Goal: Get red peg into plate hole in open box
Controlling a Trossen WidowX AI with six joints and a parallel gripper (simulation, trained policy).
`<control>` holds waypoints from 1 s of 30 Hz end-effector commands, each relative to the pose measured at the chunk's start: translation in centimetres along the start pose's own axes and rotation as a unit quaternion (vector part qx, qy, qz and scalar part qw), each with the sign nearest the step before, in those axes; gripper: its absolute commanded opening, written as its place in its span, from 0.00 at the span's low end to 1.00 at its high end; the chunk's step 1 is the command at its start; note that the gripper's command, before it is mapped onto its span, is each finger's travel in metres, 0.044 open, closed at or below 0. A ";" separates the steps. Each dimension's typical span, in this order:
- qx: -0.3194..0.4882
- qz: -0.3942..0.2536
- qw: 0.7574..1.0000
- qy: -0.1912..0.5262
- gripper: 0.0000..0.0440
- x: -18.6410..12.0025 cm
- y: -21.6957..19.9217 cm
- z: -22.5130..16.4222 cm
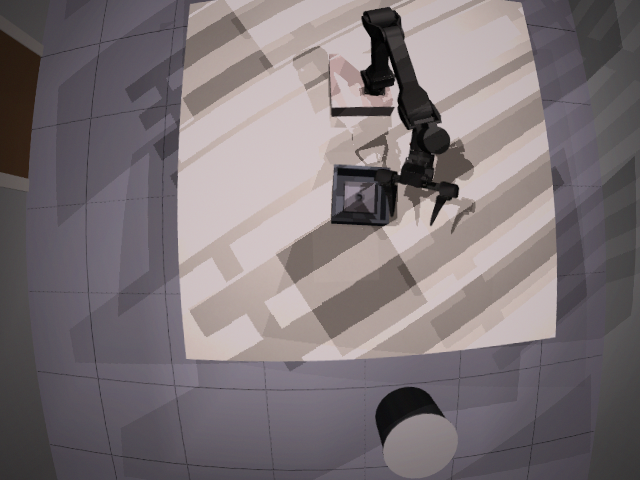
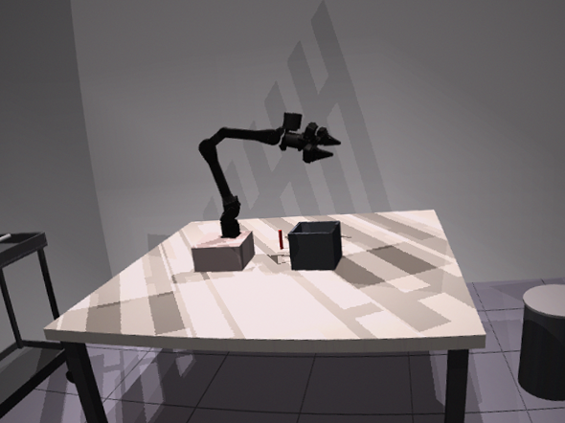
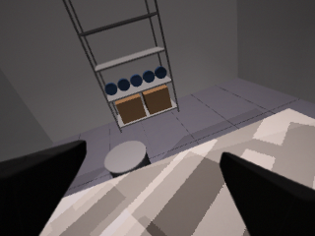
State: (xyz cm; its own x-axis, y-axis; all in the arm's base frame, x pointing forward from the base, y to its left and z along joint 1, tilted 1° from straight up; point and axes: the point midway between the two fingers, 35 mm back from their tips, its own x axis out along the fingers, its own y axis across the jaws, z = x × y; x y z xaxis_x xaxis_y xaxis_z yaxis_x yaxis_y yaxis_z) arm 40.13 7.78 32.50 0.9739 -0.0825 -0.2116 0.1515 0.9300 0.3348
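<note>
- Patterned light and shadow cross the pale tabletop [image 1: 248, 170] [image 2: 274, 309] [image 3: 197, 172]; a grey-topped bin [image 1: 419, 444] [image 2: 556, 345] [image 3: 126, 156] stands on the tiled floor.
- Arm [image 1: 408, 77] [image 2: 214, 169] rises from a pinkish block [image 1: 361, 111] [image 2: 217, 258], bends at the elbow and reaches forward, its wrist pitched slightly downward.
- Gripper [image 1: 414, 202] [image 2: 332, 148] [image 3: 155, 152] is spread wide, nothing between its fingers, raised well above the tabletop.
- Red peg [image 2: 280, 239] stands upright on the tabletop, outside the box; top view does not show it.
- Dark open box [image 1: 336, 198] [image 2: 315, 249] sits upright; its bottom plate [image 1: 368, 205] shows a central hole.
</note>
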 end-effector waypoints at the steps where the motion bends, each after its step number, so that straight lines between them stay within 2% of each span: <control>1: 0.029 -0.004 0.998 0.055 1.00 -0.4 -0.7 -2.4; 8: 0.085 -0.024 0.984 0.155 1.00 -1.8 -1.9 -6.8; 15: 0.145 -0.057 0.955 0.252 1.00 -4.3 -2.8 -11.2; 22: 0.202 -0.101 0.912 0.342 1.00 -7.5 -3.2 -15.4; 30: 0.264 -0.172 0.849 0.425 1.00 -11.6 -3.4 -19.4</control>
State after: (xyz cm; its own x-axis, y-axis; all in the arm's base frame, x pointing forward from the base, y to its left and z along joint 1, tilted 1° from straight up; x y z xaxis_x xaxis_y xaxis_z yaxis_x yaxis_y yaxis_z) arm 26.85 12.01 17.04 0.4888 0.1656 -0.8566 0.6140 0.6322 0.4725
